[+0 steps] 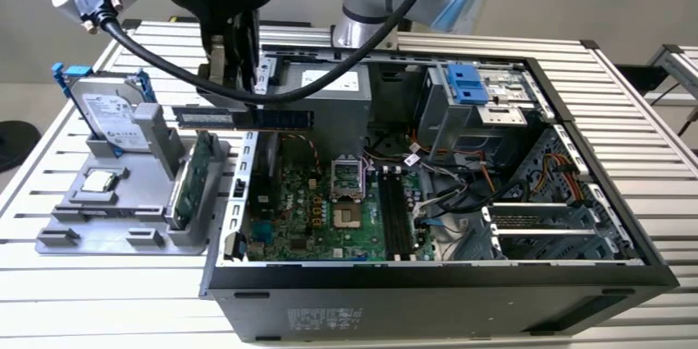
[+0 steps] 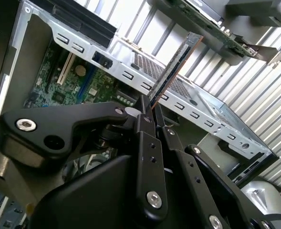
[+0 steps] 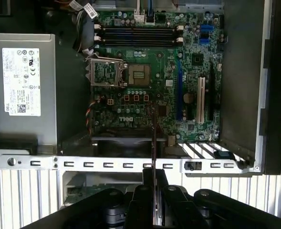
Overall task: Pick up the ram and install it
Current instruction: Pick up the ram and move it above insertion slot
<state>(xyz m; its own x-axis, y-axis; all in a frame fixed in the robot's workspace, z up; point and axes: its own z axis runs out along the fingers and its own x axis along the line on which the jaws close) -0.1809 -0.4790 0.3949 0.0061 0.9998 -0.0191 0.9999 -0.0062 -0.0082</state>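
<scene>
The ram, a long thin dark stick, hangs level above the open computer case's rear wall, with my gripper shut on it from above. In both wrist views the ram stands out edge-on from between the black fingers of my gripper. The motherboard lies flat inside the case. Its black memory slots sit beyond the CPU socket, well apart from the ram.
At the exterior view's left a grey holder carries a silver hard drive with blue rails, a green card and a small chip. Inside the case are the power supply, a drive cage and loose cables.
</scene>
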